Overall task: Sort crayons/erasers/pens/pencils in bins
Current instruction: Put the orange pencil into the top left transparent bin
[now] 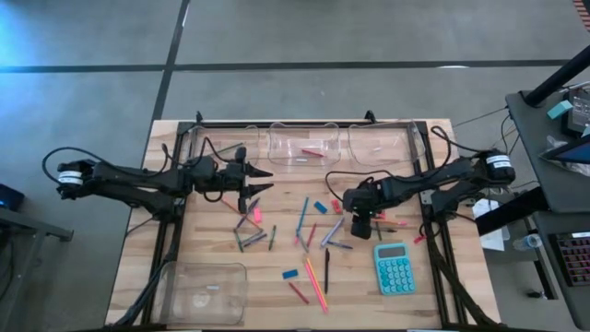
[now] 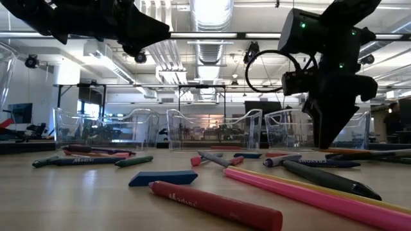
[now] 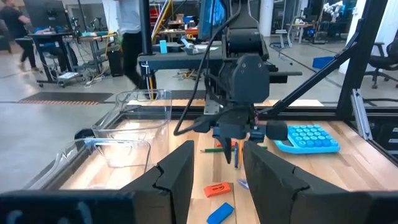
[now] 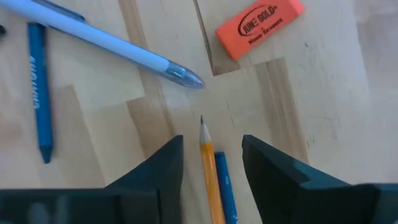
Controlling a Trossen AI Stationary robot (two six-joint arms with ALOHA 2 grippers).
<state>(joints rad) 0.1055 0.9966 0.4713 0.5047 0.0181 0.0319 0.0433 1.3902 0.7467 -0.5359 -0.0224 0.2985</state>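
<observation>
Lying nearest the table's front edge are a clear bin (image 1: 205, 293) at the left, a red crayon (image 1: 298, 293), a blue eraser (image 1: 290, 274), two long pink and orange pencils (image 1: 316, 282) and the teal calculator (image 1: 395, 267) at the right. Farther in, the middle of the table (image 1: 221, 249) holds a loose scatter of crayons, pens and pencils, with a black pen (image 1: 326, 271) among them. The right gripper (image 1: 361, 227) hangs low over the right part of this scatter, fingers pointing down and parted; in the right wrist view a yellow pencil (image 4: 210, 168) lies on the wood between them, not gripped, with an orange eraser (image 4: 260, 24) and a pale blue pen (image 4: 99, 38) just beyond. The left gripper (image 1: 249, 180) hovers above the table near the scatter's left part, its fingers apart and holding nothing. Along the far edge stand three more clear bins; the middle one (image 1: 307, 144) has a red stick inside.
</observation>
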